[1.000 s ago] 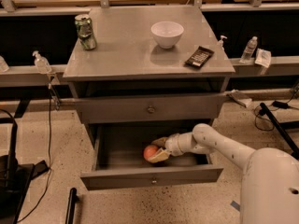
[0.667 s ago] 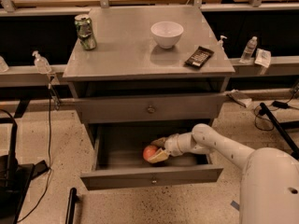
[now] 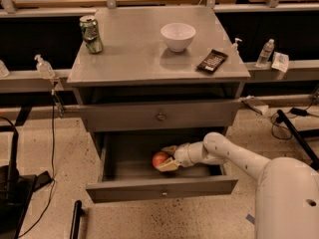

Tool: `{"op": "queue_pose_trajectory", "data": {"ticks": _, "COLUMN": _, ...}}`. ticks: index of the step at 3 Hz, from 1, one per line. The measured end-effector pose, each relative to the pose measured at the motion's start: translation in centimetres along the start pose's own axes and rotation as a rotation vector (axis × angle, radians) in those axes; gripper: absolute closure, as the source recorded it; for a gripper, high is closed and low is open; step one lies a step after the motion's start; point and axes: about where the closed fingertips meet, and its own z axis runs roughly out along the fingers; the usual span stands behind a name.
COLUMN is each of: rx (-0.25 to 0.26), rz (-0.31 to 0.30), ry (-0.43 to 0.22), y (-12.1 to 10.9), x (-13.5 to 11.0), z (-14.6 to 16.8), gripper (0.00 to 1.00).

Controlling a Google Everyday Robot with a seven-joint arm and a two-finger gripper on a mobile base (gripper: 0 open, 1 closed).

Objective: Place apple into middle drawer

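Note:
The red-orange apple (image 3: 158, 159) is inside the open middle drawer (image 3: 162, 188), low over its floor near the centre. My gripper (image 3: 166, 158) reaches into the drawer from the right, with one tan finger (image 3: 170, 149) behind the apple and the other in front of it. The fingers are opening at the apple's right side. My white arm (image 3: 234, 156) runs from the lower right over the drawer's right end. The drawer is pulled out, and its small knob shows on the front panel.
The closed upper drawer front (image 3: 160, 116) is directly above my arm. On the cabinet top stand a green can (image 3: 91, 34), a white bowl (image 3: 178, 36) and a dark flat device (image 3: 212, 60). Cables and a black stand lie on the floor at left.

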Motion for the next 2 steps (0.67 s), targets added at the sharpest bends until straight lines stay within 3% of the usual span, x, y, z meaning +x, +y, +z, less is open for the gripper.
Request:
{"op": "queue_pose_trajectory", "data": {"ticks": 1, "rx": -0.004, "rz": 0.0, "ry": -0.001, "y": 0.14, "x": -0.03, "z": 0.24, "gripper": 0.0}}
{"op": "queue_pose_trajectory", "data": {"ticks": 2, "rx": -0.009, "rz": 0.0, "ry": -0.002, "y": 0.3, "x": -0.07, "z": 0.5, "gripper": 0.18}}
